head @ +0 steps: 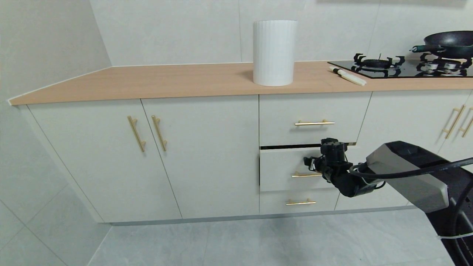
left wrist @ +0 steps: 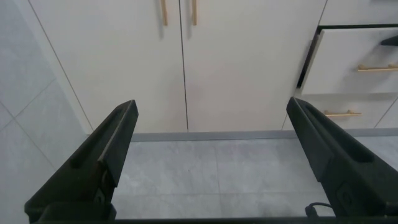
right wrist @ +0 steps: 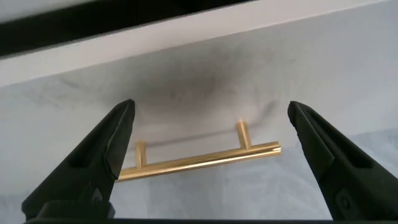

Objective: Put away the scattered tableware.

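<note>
Counter (head: 166, 79): white ribbed canister (head: 274, 51) upper centre, hob (head: 402, 68) with a pan (head: 449, 42) upper right. Nothing sits between them and the utensil (head: 347, 76).

Utensil lies flat at the hob's front-left corner. Long axis is diagonal: dark end to the upper left, pale end to the lower right.

Middle drawer (head: 288, 166), centre right, is ajar with a dark gap along its top.

Right gripper (right wrist: 210, 109) faces the drawer front. Fingers (right wrist: 112, 146) are spread wide, gold handle (right wrist: 199, 158) between them, not pinched.

Left gripper (left wrist: 211, 104) is also spread wide, holding nothing, over the floor (left wrist: 211, 171) facing the cabinet doors (left wrist: 186, 62).
</note>
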